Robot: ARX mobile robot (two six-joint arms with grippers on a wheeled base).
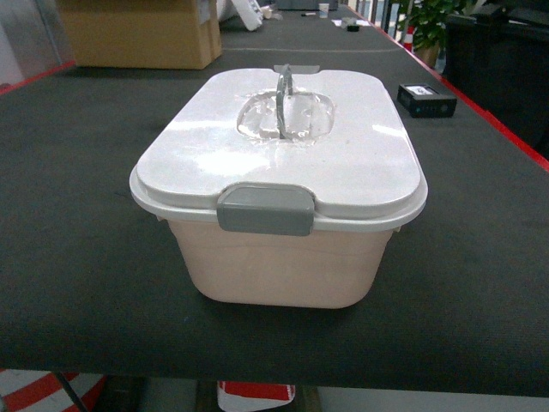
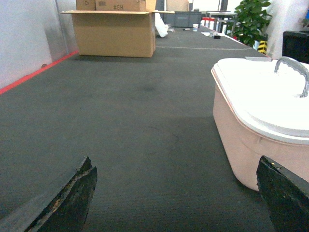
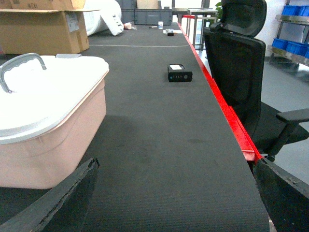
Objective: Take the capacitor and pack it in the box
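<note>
The box (image 1: 274,270) is a pale pink tub standing in the middle of the dark table. Its white lid (image 1: 360,154) is on, the grey latch (image 1: 264,209) faces me and the grey handle (image 1: 284,90) stands upright. A small black block with a white label, which I take for the capacitor (image 1: 426,100), lies on the mat to the far right of the box, also in the right wrist view (image 3: 179,73). My left gripper (image 2: 175,166) is open and empty, left of the box (image 2: 251,140). My right gripper (image 3: 176,164) is open and empty, right of the box (image 3: 53,145). Neither gripper shows in the head view.
A brown cardboard carton (image 1: 141,33) stands at the far left of the table. The red table edge (image 3: 227,106) runs along the right, with a black office chair (image 3: 241,63) just beyond it. Blue bins (image 3: 294,9) sit on shelves behind.
</note>
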